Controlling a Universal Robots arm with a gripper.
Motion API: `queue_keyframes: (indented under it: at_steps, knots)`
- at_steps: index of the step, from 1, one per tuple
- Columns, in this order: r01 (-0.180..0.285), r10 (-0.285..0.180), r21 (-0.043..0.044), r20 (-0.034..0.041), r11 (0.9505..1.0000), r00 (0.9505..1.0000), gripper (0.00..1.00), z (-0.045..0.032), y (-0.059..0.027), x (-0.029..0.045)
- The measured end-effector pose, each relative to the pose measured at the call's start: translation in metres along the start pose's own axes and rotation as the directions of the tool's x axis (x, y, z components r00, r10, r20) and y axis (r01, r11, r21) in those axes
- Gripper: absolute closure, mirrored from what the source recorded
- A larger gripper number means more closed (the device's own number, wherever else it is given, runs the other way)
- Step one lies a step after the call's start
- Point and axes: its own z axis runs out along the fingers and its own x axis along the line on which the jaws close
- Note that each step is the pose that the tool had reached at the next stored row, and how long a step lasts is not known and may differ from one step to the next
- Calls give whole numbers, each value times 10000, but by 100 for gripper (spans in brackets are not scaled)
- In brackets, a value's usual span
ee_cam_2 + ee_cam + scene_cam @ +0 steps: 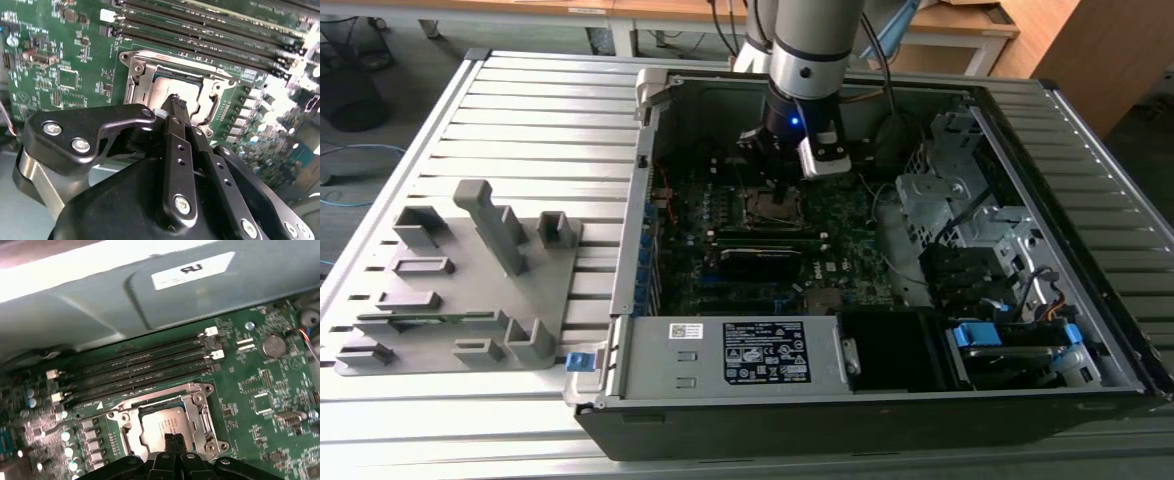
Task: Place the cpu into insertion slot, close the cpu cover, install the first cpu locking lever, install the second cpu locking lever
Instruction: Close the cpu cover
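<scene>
The cpu point(162, 89) sits in the insertion slot point(767, 212), gripper point(175, 102) directly over it.
The cpu cover point(199, 390) frames the chip on the green board. The gripper's fingers are together, with their tips at the chip's metal top, touching or just above; I cannot tell which.
</scene>
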Motion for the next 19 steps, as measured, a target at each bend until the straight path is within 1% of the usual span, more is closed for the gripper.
queue_keyframes:
  at_steps: [3,6,8,10,13,14,15,19]
  knots:
    - [559,-559,1,9,9984,9984,89,7,0,-1]
    - [1053,-1053,-2,32,9944,9944,89,15,0,0]
    - [1297,-1297,-1,53,9916,9915,89,18,-1,0]
    - [1415,-1415,-5,77,9899,9899,89,20,-1,3]
    - [1450,-1450,-10,103,9894,9894,89,23,-5,19]
    - [1469,-1469,-14,125,9892,9891,89,27,-7,22]
    - [1543,-1543,-15,151,9880,9879,89,30,-7,22]
    - [1954,-1954,-18,199,9807,9805,89,42,-7,22]
